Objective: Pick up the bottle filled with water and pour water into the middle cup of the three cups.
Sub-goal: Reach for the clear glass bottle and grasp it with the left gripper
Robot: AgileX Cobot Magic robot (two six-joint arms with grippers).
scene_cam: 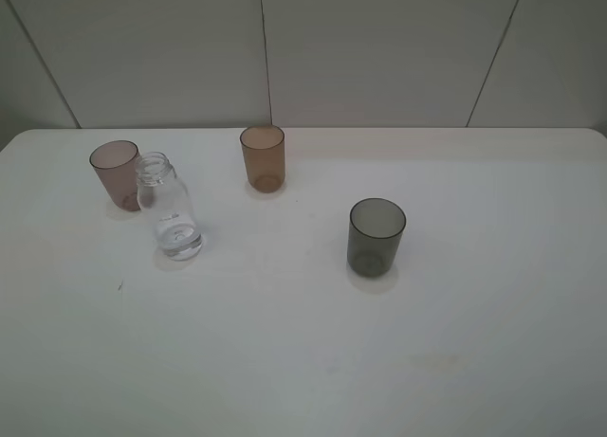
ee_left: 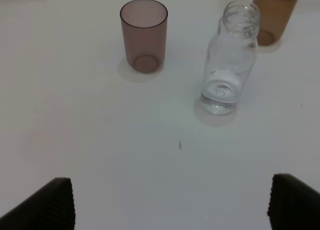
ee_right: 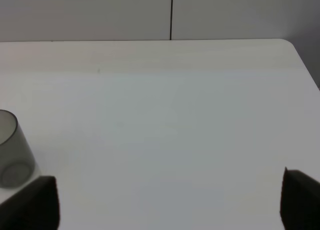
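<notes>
The step in hand looks like the reach for the bottle (scene_cam: 169, 208), and nothing is gripped yet. The left gripper (ee_left: 172, 205) hangs over bare desk (scene_cam: 379, 361) with its jaws spread wide, and the bottle stands ahead of it, off to one side. The right gripper (ee_right: 167, 202) is also spread and holds nothing.

To do this well, the left arm should first line up so the bottle sits between the jaws. It should then close on the straight body below the shoulders. The pink cup (scene_cam: 117, 174) stands just beside the bottle, apart from it, so the jaw on that side needs care. The bottle has no cap, so it is best lifted upright and tilted only over the middle cup (scene_cam: 263, 157).

The bottle stands upright near the desk's far left corner. It is clear glass with rounded shoulders and a wide threaded neck. Water glints near its base, though the level is hard to read. The amber middle cup stands near the far edge, and the grey cup (scene_cam: 376, 236) nearer the desk's centre.
</notes>
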